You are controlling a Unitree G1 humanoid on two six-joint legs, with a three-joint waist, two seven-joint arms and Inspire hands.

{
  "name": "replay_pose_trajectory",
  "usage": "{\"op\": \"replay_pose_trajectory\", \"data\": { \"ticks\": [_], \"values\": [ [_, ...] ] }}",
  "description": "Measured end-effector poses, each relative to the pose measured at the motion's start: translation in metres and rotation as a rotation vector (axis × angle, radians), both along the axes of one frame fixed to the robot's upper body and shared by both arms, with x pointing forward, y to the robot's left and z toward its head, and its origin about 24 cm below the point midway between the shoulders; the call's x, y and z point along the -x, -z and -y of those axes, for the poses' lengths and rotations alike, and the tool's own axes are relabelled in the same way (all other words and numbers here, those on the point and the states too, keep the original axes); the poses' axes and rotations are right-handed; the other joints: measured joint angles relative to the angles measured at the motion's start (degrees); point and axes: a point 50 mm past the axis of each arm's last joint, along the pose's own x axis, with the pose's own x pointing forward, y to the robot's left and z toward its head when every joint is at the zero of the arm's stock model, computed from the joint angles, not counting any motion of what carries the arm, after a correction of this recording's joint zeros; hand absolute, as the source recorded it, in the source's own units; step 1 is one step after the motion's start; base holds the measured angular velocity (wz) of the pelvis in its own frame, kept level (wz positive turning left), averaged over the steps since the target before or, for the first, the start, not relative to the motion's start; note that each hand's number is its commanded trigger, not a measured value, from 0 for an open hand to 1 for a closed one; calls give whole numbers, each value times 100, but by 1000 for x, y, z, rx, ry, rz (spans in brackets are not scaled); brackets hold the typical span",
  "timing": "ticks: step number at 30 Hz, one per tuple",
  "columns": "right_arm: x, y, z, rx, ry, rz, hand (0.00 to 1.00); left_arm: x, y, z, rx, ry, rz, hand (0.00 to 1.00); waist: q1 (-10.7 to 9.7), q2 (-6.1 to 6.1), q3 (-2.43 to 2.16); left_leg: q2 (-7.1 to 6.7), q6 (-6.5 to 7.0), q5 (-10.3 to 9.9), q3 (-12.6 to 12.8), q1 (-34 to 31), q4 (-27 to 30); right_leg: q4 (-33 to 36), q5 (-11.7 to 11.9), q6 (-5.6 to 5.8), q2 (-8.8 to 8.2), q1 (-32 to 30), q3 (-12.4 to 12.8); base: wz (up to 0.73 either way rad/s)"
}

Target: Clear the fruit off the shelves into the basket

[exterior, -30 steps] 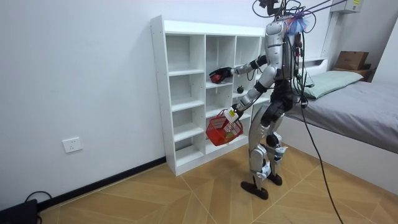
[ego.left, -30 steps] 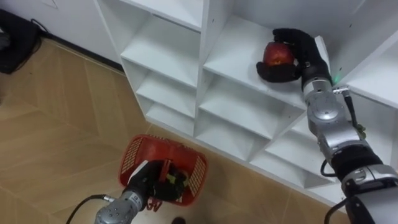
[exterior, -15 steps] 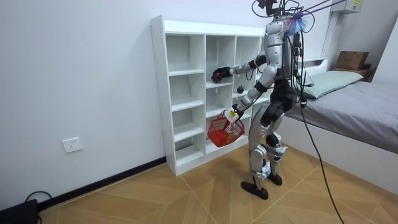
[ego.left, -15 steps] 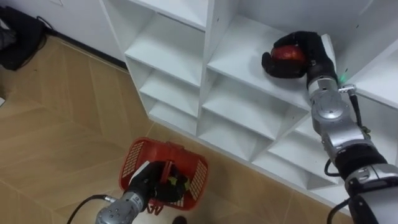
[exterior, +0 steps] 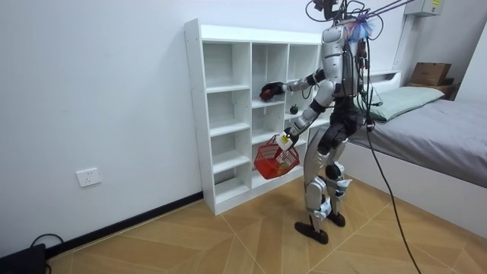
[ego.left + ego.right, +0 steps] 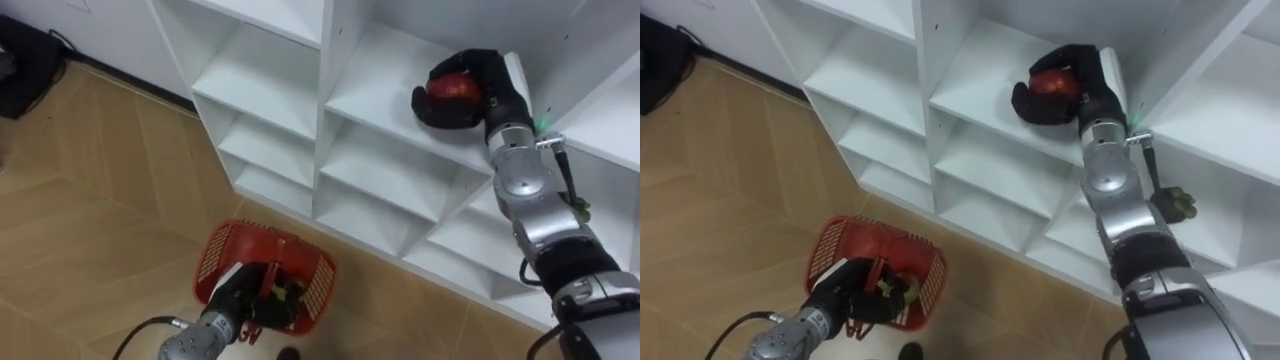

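Pick step: right hand [image 6: 492,84] curled round apple [image 6: 452,87] at closet shelf [image 6: 372,78], left hand [image 6: 232,300] gripping basket [image 6: 212,262] handle well below; next, likely, lift apple clear of shelf and lower it into basket.

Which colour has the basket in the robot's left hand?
The basket is red; left eye view.

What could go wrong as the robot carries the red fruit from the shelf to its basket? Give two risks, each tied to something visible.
1. The right hand curls round the red fruit inside a closet compartment; withdrawing, it might knock the divider and lose the fruit.
2. The red basket hangs from the left hand well below; an early release might miss it.
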Motion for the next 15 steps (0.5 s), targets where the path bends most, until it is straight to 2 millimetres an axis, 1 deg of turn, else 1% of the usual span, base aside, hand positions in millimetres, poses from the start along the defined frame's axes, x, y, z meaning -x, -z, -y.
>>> {"op": "replay_pose_trajectory", "data": {
  "ticks": [4, 6, 8, 10, 11, 12, 13, 15],
  "values": [
    [11, 5, -8, 39, -46, 16, 100, -2, 0, 2, 6, -16, 8, 100, -36, 4, -3, 8, -1, -1, 33, 8, 13, 0, 0, 0, -2, -2, 32, -3],
    [12, 5, -13, 65, -68, 24, 100, -4, -2, 3, 6, -20, 15, 100, -95, 11, -7, 10, -1, -1, 46, -4, 24, 4, 0, 0, -1, -13, 52, -5],
    [17, 6, -24, 68, -101, 32, 100, -8, -4, 4, 2, -29, 28, 100, -147, 28, -21, 21, -1, -1, 69, -22, 40, 11, 5, -5, 4, -38, 78, -6],
    [20, 6, -28, 69, -122, 35, 100, -12, -6, 6, 1, -25, 40, 100, -161, 66, -48, 25, 0, -1, 83, -64, 51, 40, 10, -9, 7, -97, 95, -7],
    [22, 8, -32, 72, -142, 29, 100, -12, -6, 7, 1, -24, 40, 100, -166, 99, -72, 32, 0, -1, 116, -56, 54, 85, 10, -10, 8, -120, 121, -12],
    [23, 9, -34, 74, -157, 22, 100, -12, -6, 7, 1, -22, 39, 100, -183, 137, -105, 35, 0, -1, 144, -44, 51, 99, 10, -10, 8, -126, 124, -11],
    [23, 10, -36, 74, -164, 18, 100, -12, -6, 8, 1, -21, 40, 100, -186, 158, -119, 37, 1, 0, 155, -43, 52, 98, 10, -10, 10, -127, 127, -9],
    [27, 14, -40, 56, -185, 3, 100, -12, -6, 8, 2, -22, 40, 100, -252, 236, -171, 45, 2, 1, 187, -22, 52, 101, 12, -13, 15, -123, 185, -6]
  ]
}}
